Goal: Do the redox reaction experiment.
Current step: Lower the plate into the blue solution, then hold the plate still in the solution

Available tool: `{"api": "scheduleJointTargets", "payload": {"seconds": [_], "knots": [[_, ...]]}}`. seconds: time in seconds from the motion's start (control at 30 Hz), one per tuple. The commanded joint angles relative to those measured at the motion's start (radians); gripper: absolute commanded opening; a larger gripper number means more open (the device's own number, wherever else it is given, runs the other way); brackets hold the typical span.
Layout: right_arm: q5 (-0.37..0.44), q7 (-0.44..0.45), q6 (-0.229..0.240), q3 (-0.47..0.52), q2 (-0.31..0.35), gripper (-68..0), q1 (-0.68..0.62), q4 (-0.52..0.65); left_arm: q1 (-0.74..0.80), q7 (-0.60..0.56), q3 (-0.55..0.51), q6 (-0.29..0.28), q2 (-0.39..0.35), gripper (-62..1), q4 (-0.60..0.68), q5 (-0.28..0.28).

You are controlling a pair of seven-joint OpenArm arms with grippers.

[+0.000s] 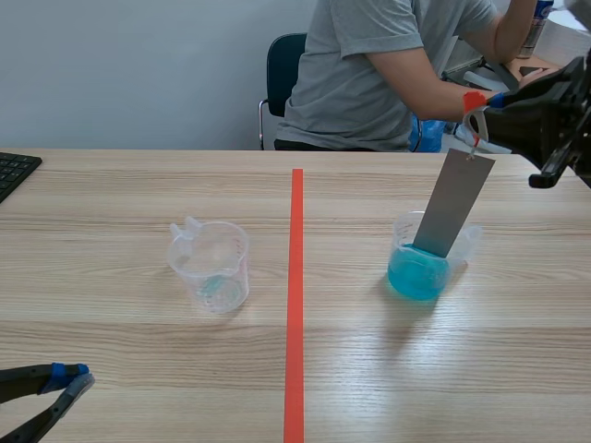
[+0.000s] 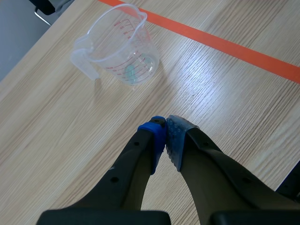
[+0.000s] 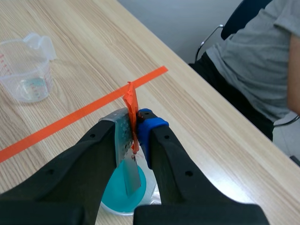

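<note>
Low at the near left of the table, the left gripper (image 2: 166, 124) rests just above the wood with its two thick black fingers pressed together, dotted pad against dotted pad, gripping nothing. Ahead of it, a little apart, stands a clear plastic measuring cup (image 2: 119, 47) with a pouring lip, a moulded handle and red graduation marks on its thin wall. Only a faint blue-green trace shows at its bottom.

A straight orange-red tape line (image 1: 295, 305) runs along the pale wood-grain table (image 1: 138, 185) and separates this cup from the right side. There a second clear plastic cup (image 1: 420, 268) holds an opaque turquoise-blue liquid. A flat, matte grey rectangular metal strip (image 1: 454, 203) leans in it, tilted, with its lower end down inside the cup at the liquid.

The right gripper (image 3: 136, 126) is raised above that cup and pinches a crumpled orange-red tag (image 3: 131, 101) fixed to the strip's top end, so the strip hangs from the pads.

A black keyboard corner (image 1: 14, 171) lies at the far left edge. Across the table a person in a grey T-shirt (image 1: 388, 65) sits turned aside on a dark chair (image 1: 282, 65).
</note>
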Motion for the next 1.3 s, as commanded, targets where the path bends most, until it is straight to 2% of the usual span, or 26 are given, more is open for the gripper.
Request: {"api": "scheduleJointTargets", "payload": {"seconds": [0.0,0.53,1.27], "knots": [[-0.008,0.029,0.006,-0.004,-0.002,-66.9,0.012,-0.004,-0.005,0.001,0.006,0.005,0.005,-57.8,0.006,0.0],[-0.212,0.114,0.006,-0.051,-0.119,-66.9,0.015,-0.138,-0.005,0.018,0.006,0.005,0.005,-57.8,0.006,0.0],[-0.229,0.124,0.006,-0.051,-0.126,-66.9,0.016,-0.153,-0.005,0.019,0.006,0.005,0.005,-57.8,0.006,0.0]]}}
